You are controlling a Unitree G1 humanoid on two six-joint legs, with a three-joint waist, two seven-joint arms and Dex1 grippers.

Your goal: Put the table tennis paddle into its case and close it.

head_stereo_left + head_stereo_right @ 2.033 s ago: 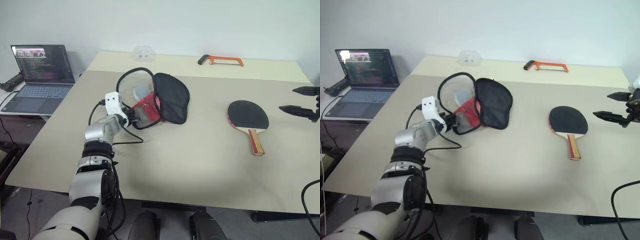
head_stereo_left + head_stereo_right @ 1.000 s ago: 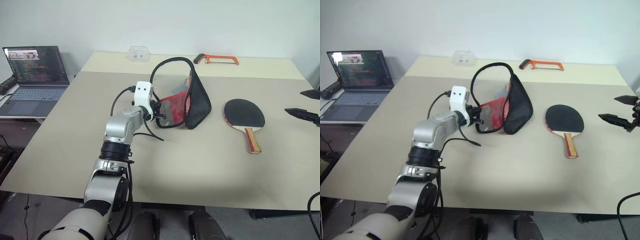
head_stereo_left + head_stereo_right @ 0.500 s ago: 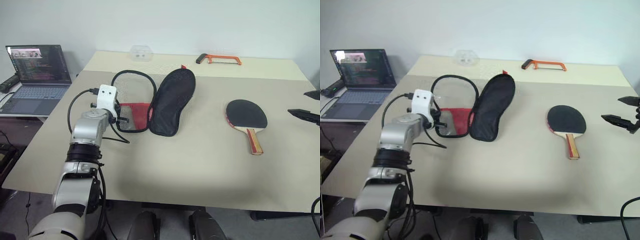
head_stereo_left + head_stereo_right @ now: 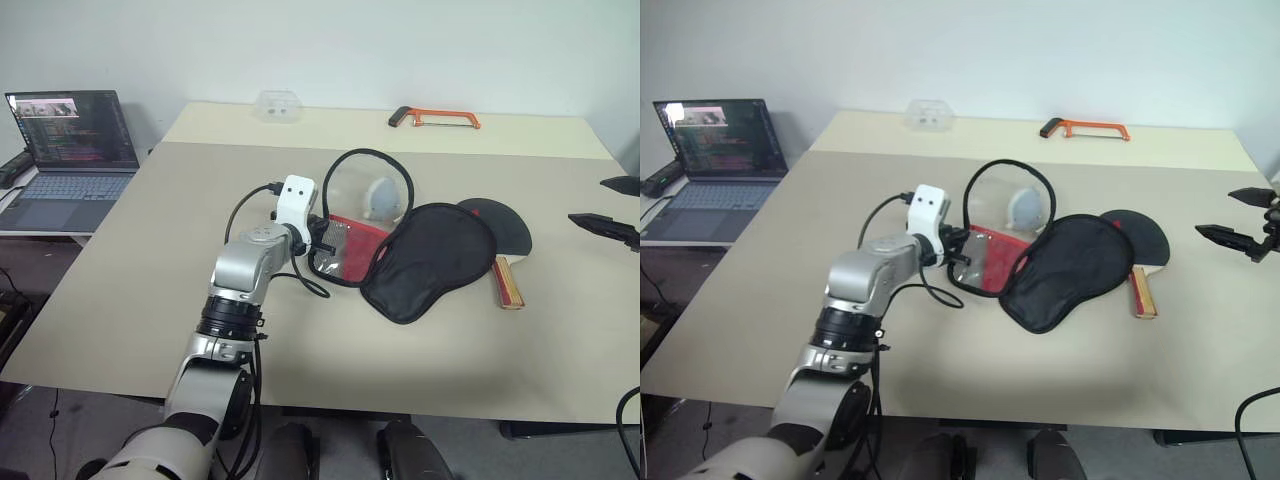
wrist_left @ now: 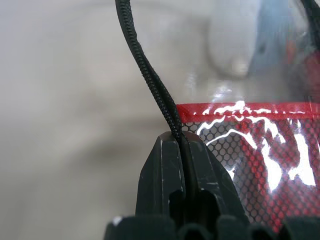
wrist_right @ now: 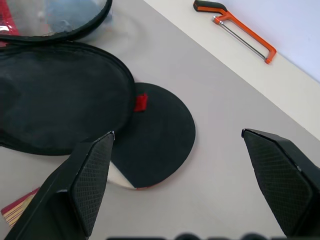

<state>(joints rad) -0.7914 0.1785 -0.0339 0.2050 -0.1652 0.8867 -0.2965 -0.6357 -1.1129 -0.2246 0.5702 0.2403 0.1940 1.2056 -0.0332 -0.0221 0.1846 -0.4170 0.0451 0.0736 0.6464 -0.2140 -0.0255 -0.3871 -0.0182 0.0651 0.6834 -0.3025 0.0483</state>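
Now | our left pincer [image 4: 322, 236] clamps the case [image 4: 425, 260] rim | its flap overlaps the paddle [image 4: 508, 232], handle toward us | right pincer [image 6: 175, 172], wide open and empty, is nearer.

Half a second ago the case [image 4: 400, 250] lay open well left of the paddle [image 4: 505, 235], its black flap pointing toward the far edge of the desk [image 4: 420, 330]. Now the left gripper [image 4: 322, 233], fingers pinched on the zipper rim, has carried it right. The flap has swung over and lies across the paddle's face and part of the handle. A grey-blue lump [image 4: 383, 197] now shows inside the clear half.
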